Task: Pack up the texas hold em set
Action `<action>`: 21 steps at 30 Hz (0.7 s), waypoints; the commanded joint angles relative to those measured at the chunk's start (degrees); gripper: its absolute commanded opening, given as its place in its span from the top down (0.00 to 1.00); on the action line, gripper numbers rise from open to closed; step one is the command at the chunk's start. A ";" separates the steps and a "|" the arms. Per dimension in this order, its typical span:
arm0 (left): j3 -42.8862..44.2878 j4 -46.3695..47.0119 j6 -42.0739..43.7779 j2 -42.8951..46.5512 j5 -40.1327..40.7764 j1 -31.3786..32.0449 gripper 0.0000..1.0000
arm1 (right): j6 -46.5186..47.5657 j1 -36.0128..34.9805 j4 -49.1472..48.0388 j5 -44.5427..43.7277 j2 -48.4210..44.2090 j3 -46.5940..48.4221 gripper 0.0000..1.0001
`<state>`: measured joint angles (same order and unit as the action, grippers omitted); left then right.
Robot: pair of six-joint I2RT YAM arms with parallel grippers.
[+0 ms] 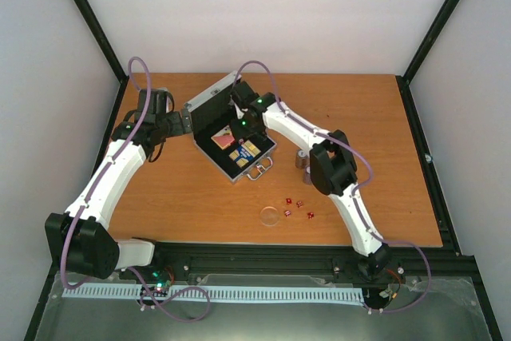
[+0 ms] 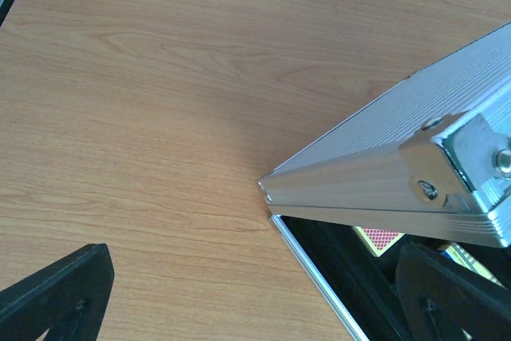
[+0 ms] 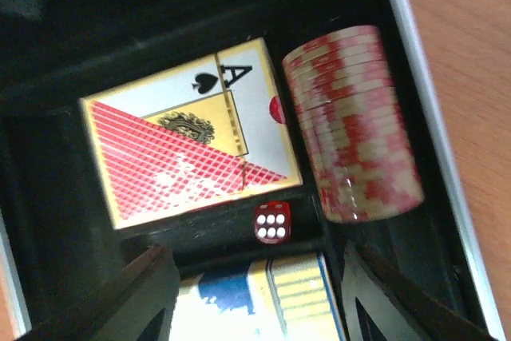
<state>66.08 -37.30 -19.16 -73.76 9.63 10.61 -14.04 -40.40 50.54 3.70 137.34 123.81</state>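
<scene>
While the right tool point(image 3: 255, 277) hangs open over the case point(image 3: 433, 117), above a red die point(image 3: 272, 223) near the chip stack point(image 3: 355, 125), the left tool point(image 2: 255, 277) stands open at the lid point(image 2: 383, 173).

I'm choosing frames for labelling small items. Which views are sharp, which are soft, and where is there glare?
Top view: even light, but the dice and clear disc are too small for detail. Left wrist view: crisp grain on the table, bright sheen on the case lid. Right wrist view: dim, chip stack soft, red die readable, pale sheen on the red-white deck.
</scene>
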 commanded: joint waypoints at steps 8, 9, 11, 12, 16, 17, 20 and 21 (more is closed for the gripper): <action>2.49 -0.14 0.75 -0.03 -0.61 -0.15 0.00 | -0.85 -0.30 4.35 -2.39 -21.78 -20.06 0.20; 2.62 -0.22 0.73 0.01 -0.80 -0.15 0.00 | -1.27 -0.45 4.16 -2.65 -24.29 -23.92 0.20; 2.67 -0.15 0.79 0.08 -1.03 -0.15 0.00 | -2.18 -0.97 4.07 -3.13 -28.69 -31.64 0.22; 2.75 -0.23 0.79 0.03 -1.12 -0.16 0.00 | -2.72 -1.33 4.03 -3.38 -30.70 -35.17 0.23; 2.66 -0.47 1.05 0.10 -1.14 -0.15 0.01 | -4.55 -2.90 3.31 -3.22 -36.99 -48.00 0.28; 2.50 -0.44 1.05 0.29 -1.18 -0.15 0.00 | -4.97 -3.19 2.99 -2.83 -38.04 -50.24 0.29; 2.18 -0.34 0.97 0.37 -1.32 -0.15 0.00 | -6.11 -4.28 2.26 -2.21 -39.57 -54.64 0.32; 2.13 -0.36 0.97 0.43 -1.48 -0.15 0.00 | -6.50 -4.68 2.26 -2.33 -39.74 -55.74 0.32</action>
<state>66.19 -37.34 -19.16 -73.76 8.69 10.61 -18.22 -43.72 53.91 1.28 99.96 70.98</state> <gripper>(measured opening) 0.997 0.686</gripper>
